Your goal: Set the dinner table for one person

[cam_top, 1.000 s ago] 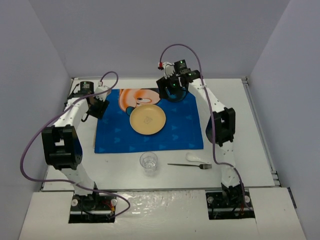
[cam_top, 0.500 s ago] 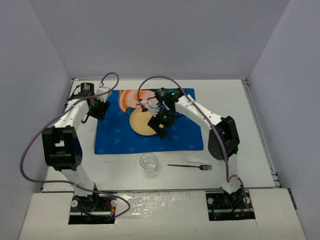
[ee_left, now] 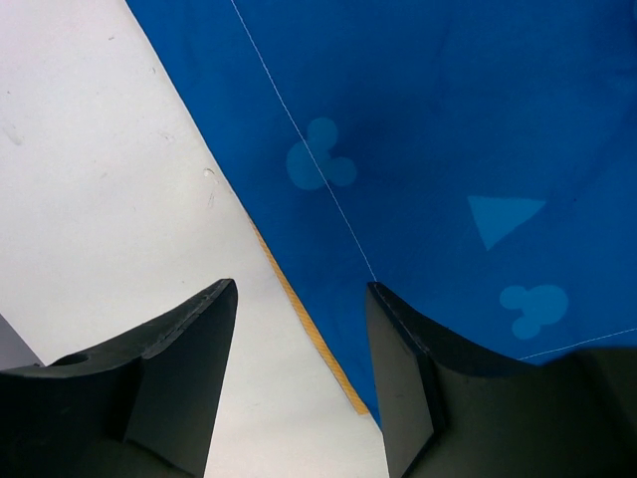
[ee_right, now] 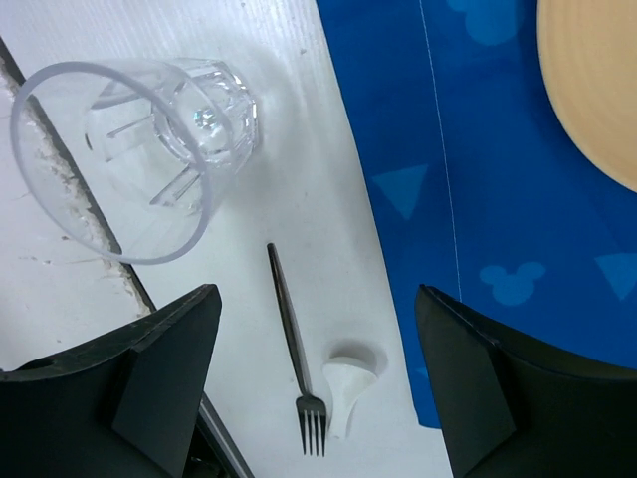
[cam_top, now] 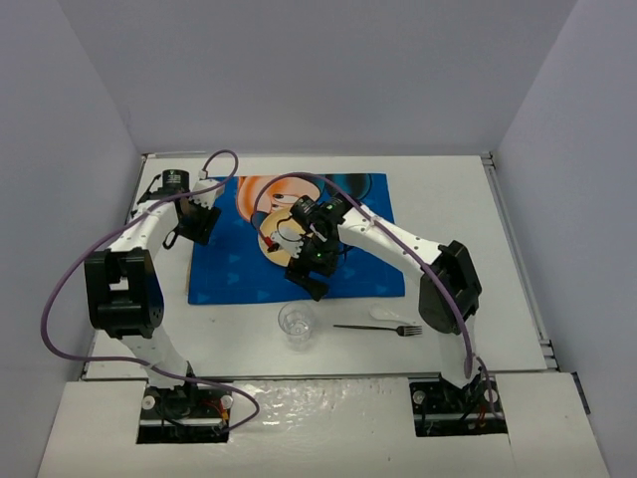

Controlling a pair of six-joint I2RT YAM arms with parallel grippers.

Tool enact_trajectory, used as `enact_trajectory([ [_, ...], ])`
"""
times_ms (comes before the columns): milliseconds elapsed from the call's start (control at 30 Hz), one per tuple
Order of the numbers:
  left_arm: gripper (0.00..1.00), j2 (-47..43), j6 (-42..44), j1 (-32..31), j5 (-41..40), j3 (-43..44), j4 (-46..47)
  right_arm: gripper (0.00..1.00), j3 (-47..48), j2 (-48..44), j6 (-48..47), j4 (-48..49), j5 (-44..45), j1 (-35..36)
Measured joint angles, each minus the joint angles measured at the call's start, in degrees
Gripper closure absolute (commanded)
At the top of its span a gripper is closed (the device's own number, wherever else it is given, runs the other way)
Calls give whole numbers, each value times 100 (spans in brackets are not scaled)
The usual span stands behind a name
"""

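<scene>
The white dinner table (cam_top: 498, 249) carries a blue cartoon placemat (cam_top: 239, 279). A yellow plate (cam_top: 270, 246) lies on the mat, mostly hidden under my right arm. A clear glass (cam_top: 298, 326), a dark fork (cam_top: 378, 329) and a white spoon (cam_top: 393, 317) lie on the table in front of the mat. My right gripper (cam_top: 307, 281) hangs open over the mat's front edge. The right wrist view looks down on the glass (ee_right: 129, 149), fork (ee_right: 294, 349) and spoon (ee_right: 350, 388) between its open fingers (ee_right: 314, 299). My left gripper (ee_left: 301, 289) stands open astride the placemat's (ee_left: 448, 129) left edge, holding nothing.
Grey walls close in the table on three sides. A purple cable from each arm loops over the back of the mat. The plate's rim (ee_right: 597, 80) shows at the top right of the right wrist view. Bare white tabletop (ee_left: 100, 179) lies left of the mat.
My right arm has swung from the back of the mat forward over the plate to the mat's front edge, toward the glass and cutlery. The left arm has stayed put.
</scene>
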Motion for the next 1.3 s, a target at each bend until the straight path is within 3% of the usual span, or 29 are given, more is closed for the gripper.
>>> enact_trajectory([
  [633, 49, -158, -437, -4, -666, -214, 326, 27, -504, -235, 28, 267, -200, 875],
  [900, 49, -293, -434, -4, -730, -250, 364, 30, -230, 404, 341, 586, 141, 910],
  [1000, 49, -315, -413, -4, -743, -312, 397, 39, -170, 643, 426, 649, 254, 910],
  [1100, 49, -319, -396, -4, -766, -365, 416, 55, -114, 747, 493, 675, 317, 911],
  [1133, 49, -322, -391, -4, -773, -385, 435, 64, -91, 769, 520, 685, 332, 916],
  [1167, 49, -324, -385, -4, -777, -406, 453, 86, -77, 783, 539, 696, 343, 925],
  [1200, 49, -326, -375, -4, -778, -425, 464, 100, -75, 792, 533, 707, 350, 936],
  [1300, 49, -347, -337, -4, -799, -484, 507, 100, -74, 810, 534, 720, 376, 993],
])
